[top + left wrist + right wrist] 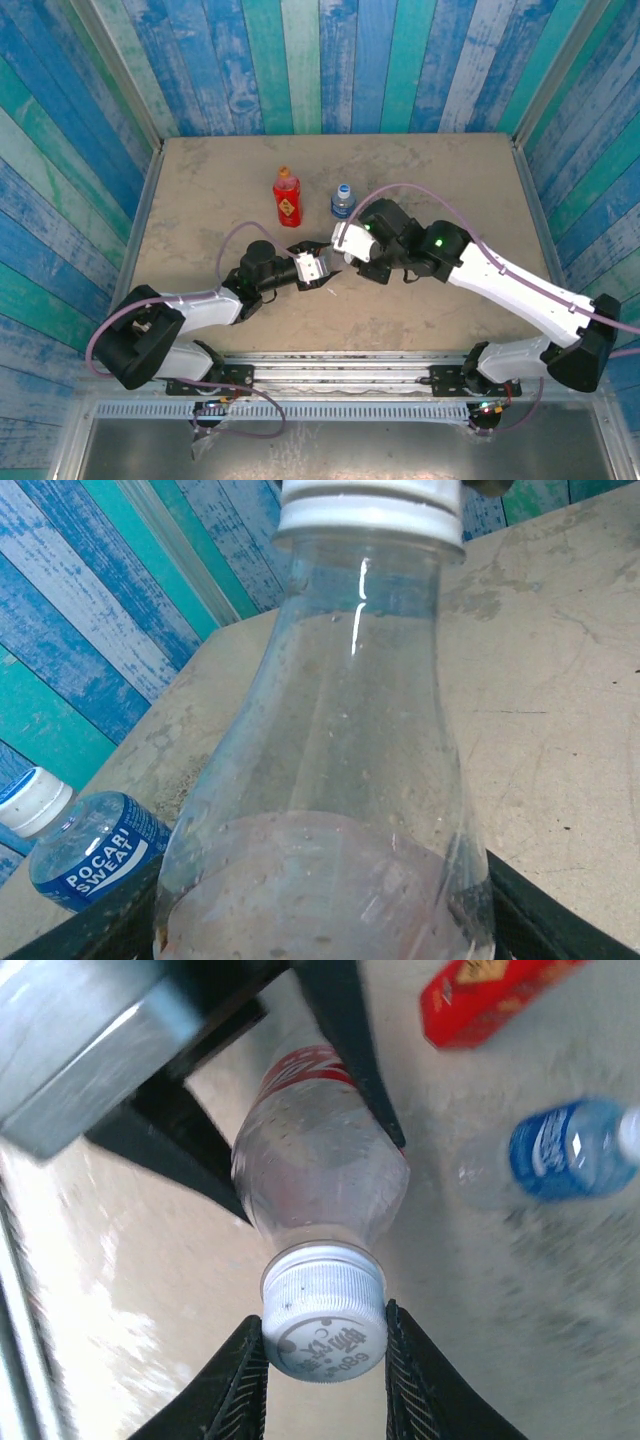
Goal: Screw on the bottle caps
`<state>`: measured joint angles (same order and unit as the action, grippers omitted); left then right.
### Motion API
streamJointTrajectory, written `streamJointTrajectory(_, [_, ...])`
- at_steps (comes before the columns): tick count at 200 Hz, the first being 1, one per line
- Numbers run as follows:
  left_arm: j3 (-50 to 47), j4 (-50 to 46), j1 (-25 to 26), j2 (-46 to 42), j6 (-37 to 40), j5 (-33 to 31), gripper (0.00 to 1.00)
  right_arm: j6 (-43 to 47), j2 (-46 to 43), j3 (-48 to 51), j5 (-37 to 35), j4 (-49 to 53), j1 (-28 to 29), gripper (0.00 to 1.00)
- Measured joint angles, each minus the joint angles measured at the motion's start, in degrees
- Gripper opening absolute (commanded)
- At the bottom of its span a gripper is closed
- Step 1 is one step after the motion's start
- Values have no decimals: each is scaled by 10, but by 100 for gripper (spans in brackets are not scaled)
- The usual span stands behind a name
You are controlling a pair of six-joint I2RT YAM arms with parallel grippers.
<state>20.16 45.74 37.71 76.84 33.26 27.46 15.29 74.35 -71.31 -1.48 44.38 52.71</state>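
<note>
Right gripper (325, 1332) is pinching the white cap (323, 1310) between both pads, the cap sitting on the neck of the red-label bottle (320, 1160) at lower centre of the right wrist view. Bottle's long axis is running from upper centre down to the cap, mouth end pointing at the bottom edge. Left gripper (320, 264) is clamping the bottle's body at mid-frame in the top view, with the red bottle (287, 197) and blue-label bottle (342, 202) standing just above on the table (200, 180).
</note>
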Motion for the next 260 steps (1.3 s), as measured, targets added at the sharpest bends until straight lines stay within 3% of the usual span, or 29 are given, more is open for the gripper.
streamJointTrajectory(12, [0,1,0,0,-1,1,64,-102,-8,10,10,-14,-4,14])
streamJointTrajectory(32, [0,3,0,-2,-7,1,64,-264,-21,30,58,-42,-29,25])
streamJointTrajectory(62, [-4,9,0,-2,-15,4,64,-322,-32,45,115,-56,-62,46])
streamJointTrajectory(85, [-6,10,1,-2,-15,6,64,-245,-57,47,125,-59,-67,56])
streamJointTrajectory(112, [-6,10,1,-2,-15,6,64,-65,-89,43,134,-35,-64,61])
streamJointTrajectory(141, [-7,11,1,-2,-15,5,64,134,-76,23,110,2,-52,61])
streamJointTrajectory(167, [-7,10,1,-2,-15,5,64,250,-49,12,73,19,-36,56])
streamJointTrajectory(217, [-9,9,-1,-2,-13,1,64,318,3,-16,56,35,-29,46])
streamJointTrajectory(260, [-9,9,0,-2,-11,1,64,322,16,-19,50,29,-28,46])
